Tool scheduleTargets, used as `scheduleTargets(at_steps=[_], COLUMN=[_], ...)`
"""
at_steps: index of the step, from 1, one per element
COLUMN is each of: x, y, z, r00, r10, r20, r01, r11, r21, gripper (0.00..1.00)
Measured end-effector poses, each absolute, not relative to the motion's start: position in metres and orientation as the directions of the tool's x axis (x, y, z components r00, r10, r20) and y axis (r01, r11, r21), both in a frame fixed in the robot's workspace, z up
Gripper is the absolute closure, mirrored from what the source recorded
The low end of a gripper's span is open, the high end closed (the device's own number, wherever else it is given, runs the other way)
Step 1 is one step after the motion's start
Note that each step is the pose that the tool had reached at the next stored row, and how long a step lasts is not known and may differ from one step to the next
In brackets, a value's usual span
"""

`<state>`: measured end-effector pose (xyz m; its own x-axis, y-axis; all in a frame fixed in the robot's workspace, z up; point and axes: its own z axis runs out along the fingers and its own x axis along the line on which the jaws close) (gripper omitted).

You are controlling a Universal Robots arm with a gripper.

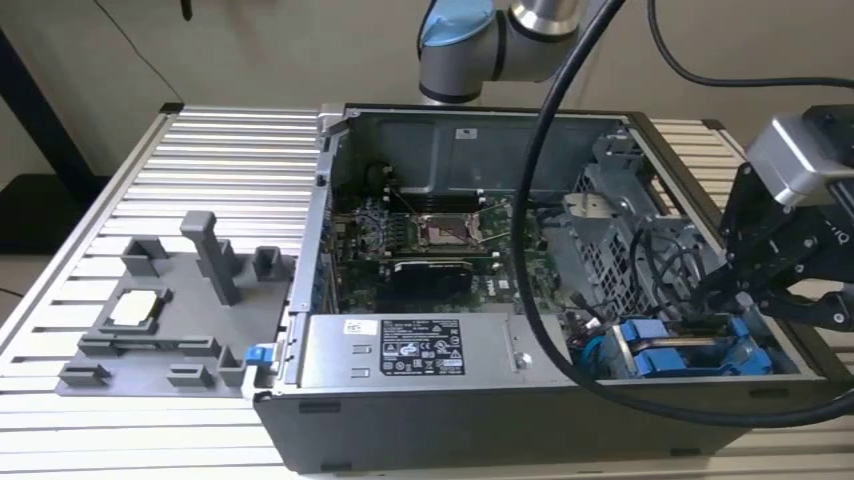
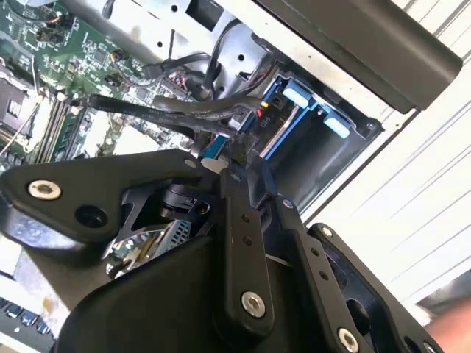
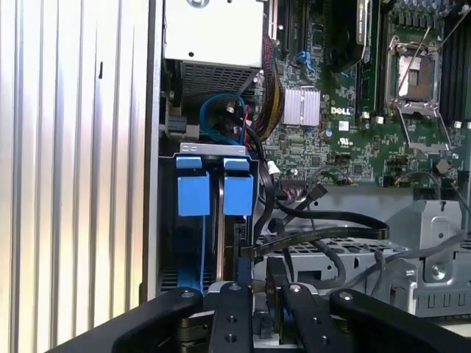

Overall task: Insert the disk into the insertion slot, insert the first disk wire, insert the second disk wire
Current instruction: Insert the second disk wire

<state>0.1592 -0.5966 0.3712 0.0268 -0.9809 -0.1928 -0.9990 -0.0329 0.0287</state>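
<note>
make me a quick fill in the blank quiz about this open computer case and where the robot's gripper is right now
1. The gripper is down at the case corner where the carrier frames are coloured ____.
2. On the slatted table, at the exterior view's left of the PC case, lies a ____ fixture plate.
3. In the first wrist view, a ____ cable runs from the motherboard side toward the gripper.

Missing words: blue; grey; black

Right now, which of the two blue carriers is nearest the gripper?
The blue carrier on the motherboard side, beside the black cables; the gripper lines up with it. The other carrier hugs the case wall.
</note>
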Motion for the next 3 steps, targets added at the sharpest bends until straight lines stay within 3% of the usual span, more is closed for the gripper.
scheduleTargets(at_steps=[3], x=[0.1593], y=[-0.5965], z=[0.3715], r00=[0.027], r10=[-0.981], r20=[-0.193], r01=[-0.999], r11=[-0.033], r21=[0.029], gripper=[0.76])
